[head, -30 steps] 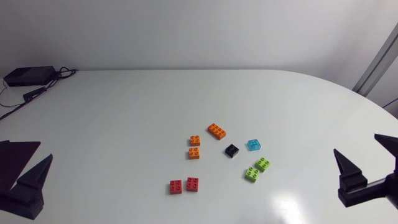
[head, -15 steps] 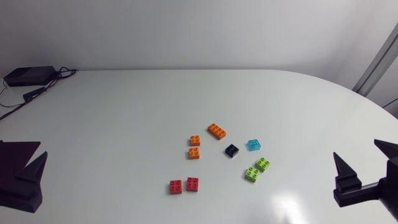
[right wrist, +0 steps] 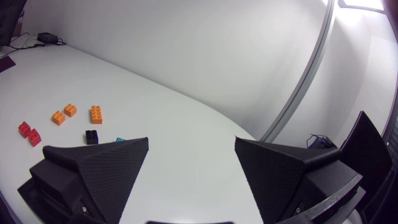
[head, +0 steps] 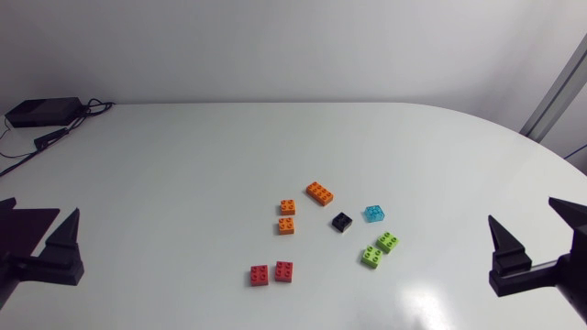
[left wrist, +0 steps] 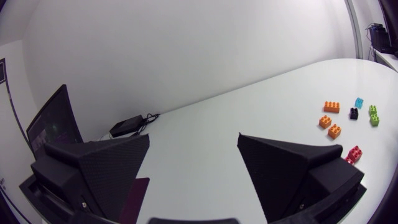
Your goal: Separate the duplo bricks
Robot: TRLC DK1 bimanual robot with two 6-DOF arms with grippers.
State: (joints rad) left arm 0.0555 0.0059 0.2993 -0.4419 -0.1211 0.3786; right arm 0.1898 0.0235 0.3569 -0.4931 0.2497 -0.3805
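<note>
the table (head: 165, 174) is smooth and glossy; the bricks (head: 319, 192) are shiny plastic, the blue brick (head: 373, 214) perhaps see-through; the left gripper (left wrist: 194, 135) has matt, grainy fingers (left wrist: 106, 168).

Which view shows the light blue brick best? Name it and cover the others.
The head view: the light blue brick lies unobstructed, seen from above. The left wrist view shows it small and distant; the right wrist view shows only a sliver behind the right gripper and its jaws.
</note>
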